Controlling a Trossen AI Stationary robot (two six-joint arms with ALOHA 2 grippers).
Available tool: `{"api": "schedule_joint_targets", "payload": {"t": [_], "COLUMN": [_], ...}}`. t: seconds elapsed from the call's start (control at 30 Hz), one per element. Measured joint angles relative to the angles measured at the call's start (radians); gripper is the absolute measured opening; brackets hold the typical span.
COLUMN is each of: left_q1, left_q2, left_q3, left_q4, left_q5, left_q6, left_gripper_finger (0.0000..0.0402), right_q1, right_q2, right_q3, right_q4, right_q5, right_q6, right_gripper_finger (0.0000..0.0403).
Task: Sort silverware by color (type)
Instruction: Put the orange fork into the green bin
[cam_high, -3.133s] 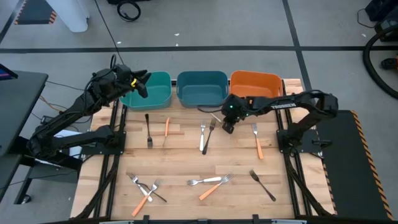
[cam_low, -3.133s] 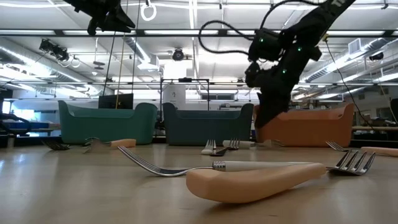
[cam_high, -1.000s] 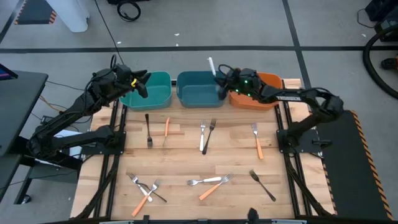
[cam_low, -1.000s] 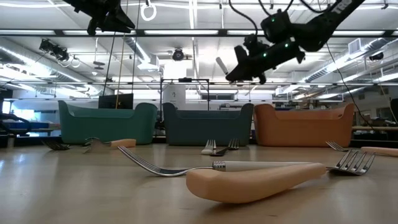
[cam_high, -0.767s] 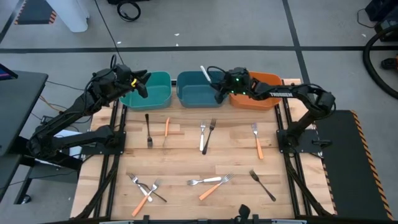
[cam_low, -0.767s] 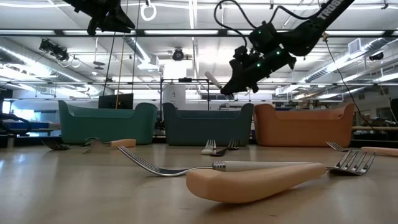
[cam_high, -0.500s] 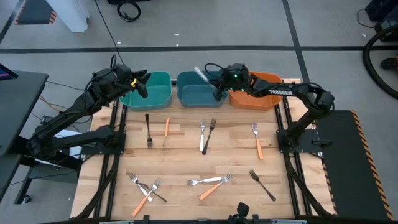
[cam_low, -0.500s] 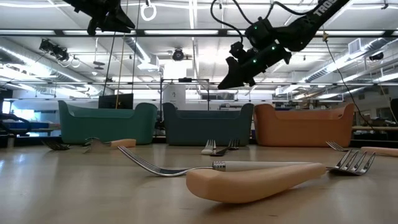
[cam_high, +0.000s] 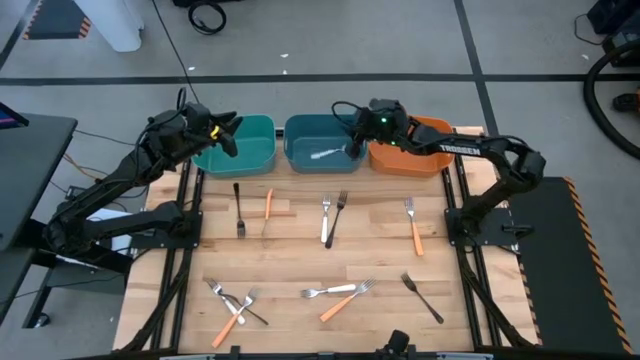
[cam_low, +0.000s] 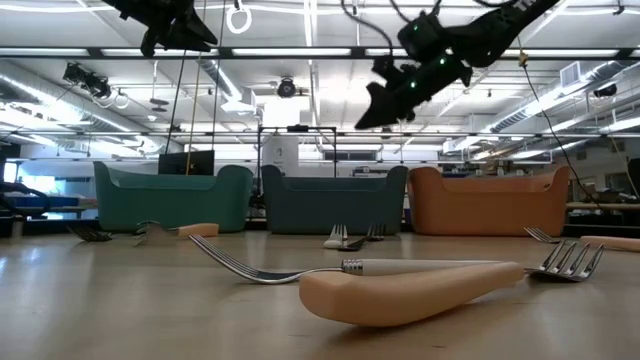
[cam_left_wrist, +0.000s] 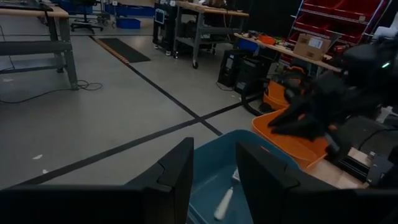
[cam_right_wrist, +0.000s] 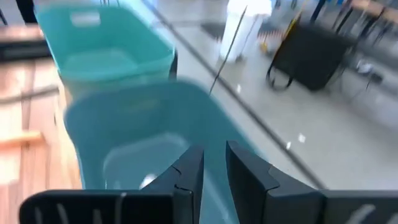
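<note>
While the right gripper (cam_high: 352, 146) is held, fingers slightly parted and empty, over the dark blue middle bin (cam_high: 324, 128), a white-handled fork (cam_high: 326, 154) is seen inside it.
The left gripper (cam_high: 229, 135), fingers parted, is poised above the teal bin (cam_high: 252, 127); other forks are scattered on the wooden table (cam_high: 380, 240).
</note>
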Motion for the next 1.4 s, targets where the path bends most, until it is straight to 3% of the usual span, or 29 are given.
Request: {"api": "schedule_joint_targets", "payload": {"t": [0.27,0.57,0.9,1.13,1.4], "left_q1": [-0.035,-0.109,-0.306,-0.488,-0.618], "left_q2": [0.011,0.091,0.182,0.281,0.445], "left_q3": [0.001,0.001,0.001,0.001,0.001], "left_q4": [-0.021,-0.166,-0.381,-0.502,-0.509], "left_q5": [0.067,0.081,0.091,0.091,0.069], "left_q6": [-0.035,-0.251,-0.605,-0.826,-0.987], "left_gripper_finger": [0.013,0.013,0.013,0.013,0.013], "right_q1": [0.006,0.005,0.004,-0.009,-0.034], "right_q2": [-0.132,-0.234,-0.286,-0.281,-0.281], "right_q3": [0.001,0.001,0.001,0.001,0.001], "right_q4": [0.028,0.021,0.017,0.014,-0.016], "right_q5": [0.039,0.192,0.362,0.369,0.369], "right_q6": [-0.007,-0.007,-0.007,-0.007,-0.007], "right_gripper_finger": [0.0078,0.0078,0.0077,0.0077,0.0078]}}
